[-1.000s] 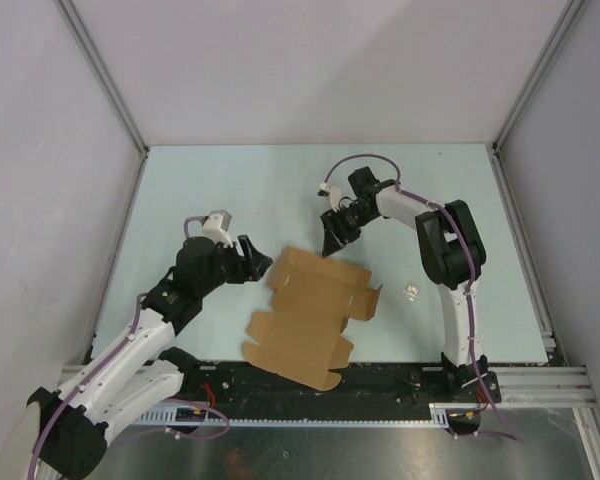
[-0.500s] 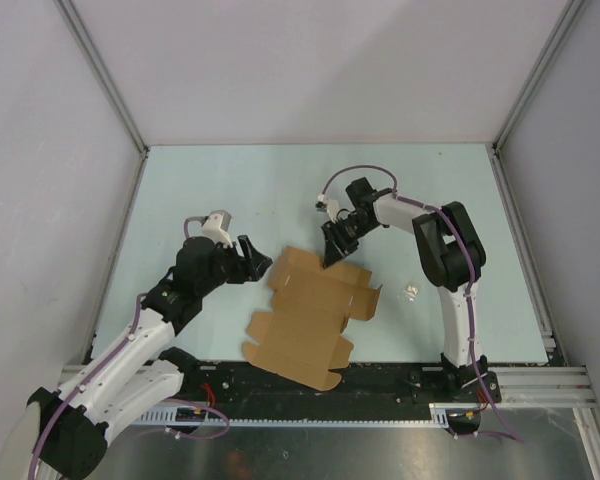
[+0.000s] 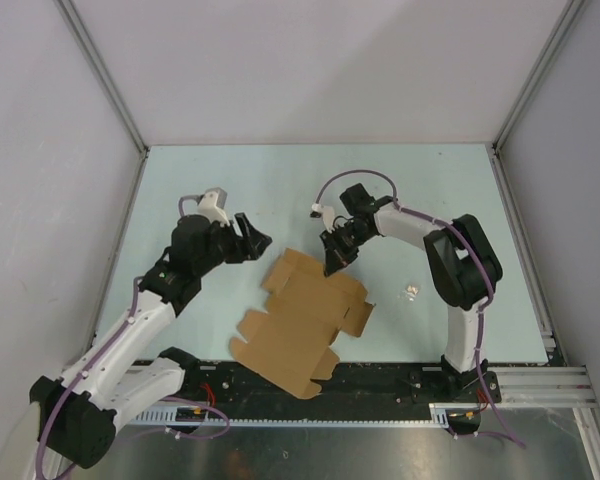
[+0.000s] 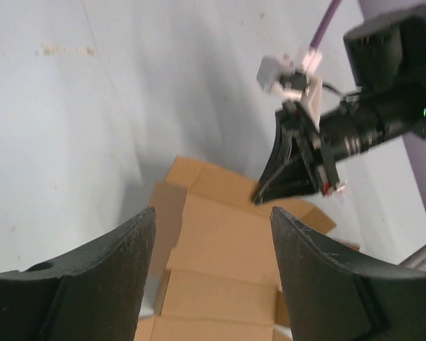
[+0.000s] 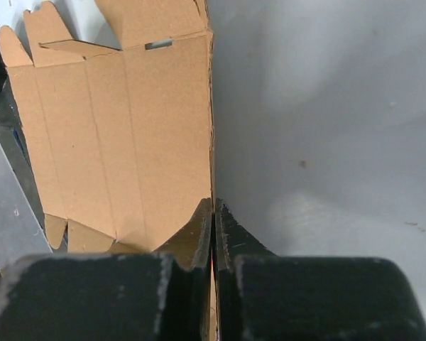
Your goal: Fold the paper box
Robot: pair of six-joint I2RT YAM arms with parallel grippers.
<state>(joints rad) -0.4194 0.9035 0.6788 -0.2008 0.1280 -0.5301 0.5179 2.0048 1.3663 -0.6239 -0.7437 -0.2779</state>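
paper box (image 3: 298, 322), far edge tight between fingers of right hand (image 3: 330, 267)

The flat paper box (image 3: 302, 318) lies on the table (image 3: 280, 190) toward its near edge, between the two arms, with the right gripper (image 3: 331, 266) nipping its far edge, the left gripper (image 3: 259, 240) apart beyond its far-left corner, and a small scrap (image 3: 410, 292) off to its right.

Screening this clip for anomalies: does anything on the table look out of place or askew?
Two things. The flat paper box lies skewed, its near corner hanging past the table's near edge over the black rail. A small clear scrap sits stray on the table right of it.
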